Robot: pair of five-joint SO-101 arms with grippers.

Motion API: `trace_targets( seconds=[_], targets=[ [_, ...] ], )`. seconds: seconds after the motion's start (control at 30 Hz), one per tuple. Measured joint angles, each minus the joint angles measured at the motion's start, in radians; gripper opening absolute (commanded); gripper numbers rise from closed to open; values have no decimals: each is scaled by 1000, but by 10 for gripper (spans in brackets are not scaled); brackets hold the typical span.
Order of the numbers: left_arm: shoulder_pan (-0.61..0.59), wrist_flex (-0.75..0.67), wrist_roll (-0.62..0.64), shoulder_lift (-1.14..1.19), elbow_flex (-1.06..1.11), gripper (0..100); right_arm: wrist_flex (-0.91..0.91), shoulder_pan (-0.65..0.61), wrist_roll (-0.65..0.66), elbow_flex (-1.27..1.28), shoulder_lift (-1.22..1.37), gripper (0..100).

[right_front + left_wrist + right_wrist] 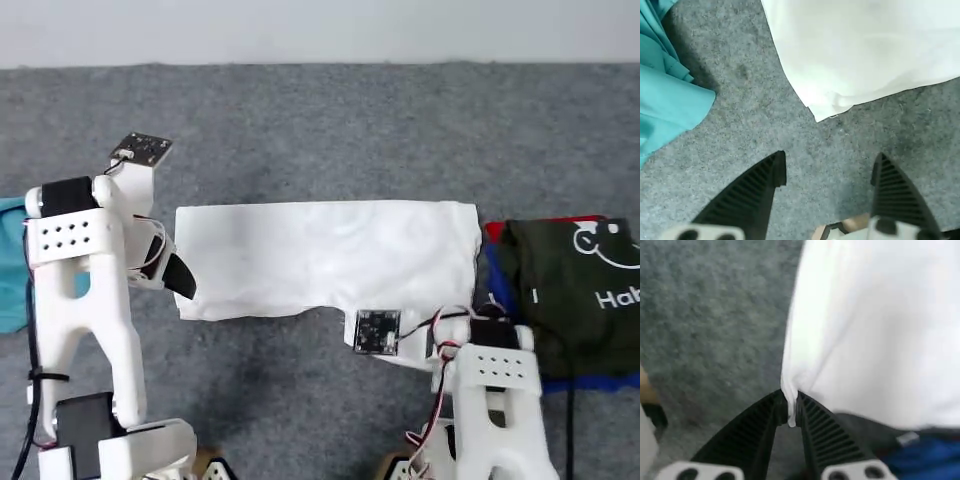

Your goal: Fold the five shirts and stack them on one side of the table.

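High view first, says the inspector. "Where does the work lie?"

"White shirt (330,255) flat in the middle of the table (300,120), laid out as a wide band. Teal shirt (12,260) at the left edge, loose. Stack (560,385) at the right edge, dark shirt (570,280) on top, just beside the white shirt's right end."

"State of the claws?"

"Right claw (790,407) is clamped on the white shirt's near edge, toward the stack end, with the hem pinched between its pads. Left claw (830,157) stands apart and empty, over bare table just beside the shirt's near left corner (820,112), not touching it."

"Your reading of the step?"

"I judge the near right part that sticks out is being folded in onto the band, by the right claw alone. The white shirt and the teal one remain to be stacked."

"Recommendations?"

"The left claw can stay where it is while the right folds its part over. The right alone should carry its gripped edge forward onto the band, keeping the cloth taut so the crease runs straight. The right's hold sits at the very hem and looks thin to me, so a hard pull may slip it."
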Motion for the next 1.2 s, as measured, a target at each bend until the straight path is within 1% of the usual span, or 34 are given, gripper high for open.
trace_targets(
  seconds=[0.1,0.23,0.4,0.53,0.63,0.83,1.03,1.2],
  targets=[
    [0,0,0,0,0,273,-5,-2,-2,-25,3,10],
    [0,0,0,0,0,273,-71,-2,-3,-28,38,10],
    [0,0,0,0,0,273,-215,-5,-12,-29,124,10],
    [0,0,0,0,0,273,-334,-8,-84,-63,180,10],
    [0,0,0,0,0,273,-358,-43,-129,-118,216,10],
    [0,0,0,0,0,273,-370,-74,-152,-218,330,10],
    [0,0,0,0,2,273,-394,-72,-203,-388,531,10],
    [0,-2,0,-2,63,273,-408,-72,-272,-554,729,10]
  ],
)
